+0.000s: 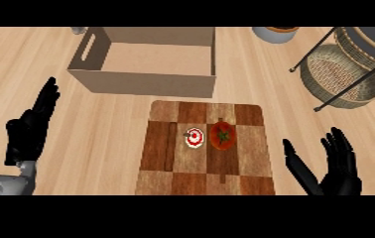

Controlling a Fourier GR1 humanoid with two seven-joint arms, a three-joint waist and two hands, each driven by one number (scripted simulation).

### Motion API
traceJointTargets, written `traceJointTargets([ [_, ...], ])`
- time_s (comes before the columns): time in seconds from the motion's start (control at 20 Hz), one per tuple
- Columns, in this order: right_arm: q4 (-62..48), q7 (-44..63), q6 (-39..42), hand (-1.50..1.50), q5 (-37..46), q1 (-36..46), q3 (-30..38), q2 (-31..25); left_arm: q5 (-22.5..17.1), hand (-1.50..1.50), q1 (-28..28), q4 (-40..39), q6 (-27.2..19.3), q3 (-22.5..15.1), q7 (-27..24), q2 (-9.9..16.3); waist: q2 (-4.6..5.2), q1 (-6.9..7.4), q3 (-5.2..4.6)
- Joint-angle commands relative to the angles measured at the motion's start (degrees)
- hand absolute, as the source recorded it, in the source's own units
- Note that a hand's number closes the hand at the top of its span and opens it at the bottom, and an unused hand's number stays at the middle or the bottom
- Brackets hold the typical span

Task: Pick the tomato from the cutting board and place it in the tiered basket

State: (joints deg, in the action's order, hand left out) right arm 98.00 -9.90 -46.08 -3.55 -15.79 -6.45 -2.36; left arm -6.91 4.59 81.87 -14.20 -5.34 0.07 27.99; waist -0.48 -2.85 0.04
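Table [110, 133]: light wood planks. Checkered wooden cutting board [205, 172] sits flat at the middle near the front edge. Open cardboard box [147, 63] with a cut-out handle stands just behind the board, toward the back edge. Wire tiered basket [341, 68] with woven trays stands at the back right corner. Grey bowl-like item [275, 33] at the back edge, partly cut off.
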Motion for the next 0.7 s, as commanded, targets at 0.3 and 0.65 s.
traceJointTargets([
  [0.3, 12.3, 19.2, 0.2, -1.50, 22.9, -18.2, -17.2, -13.5, 3.9, 0.00, 2.7, 1.1, -0.9, -3.1, 1.1, -1.4, 0.95, 3.38, -0.53],
  [0.65, 25.2, 48.8, 11.3, -1.50, 35.4, -13.0, -16.5, -19.9, 4.3, 0.00, 5.3, 1.5, -0.1, -3.5, 2.7, -1.8, 1.12, 4.14, -0.50],
])
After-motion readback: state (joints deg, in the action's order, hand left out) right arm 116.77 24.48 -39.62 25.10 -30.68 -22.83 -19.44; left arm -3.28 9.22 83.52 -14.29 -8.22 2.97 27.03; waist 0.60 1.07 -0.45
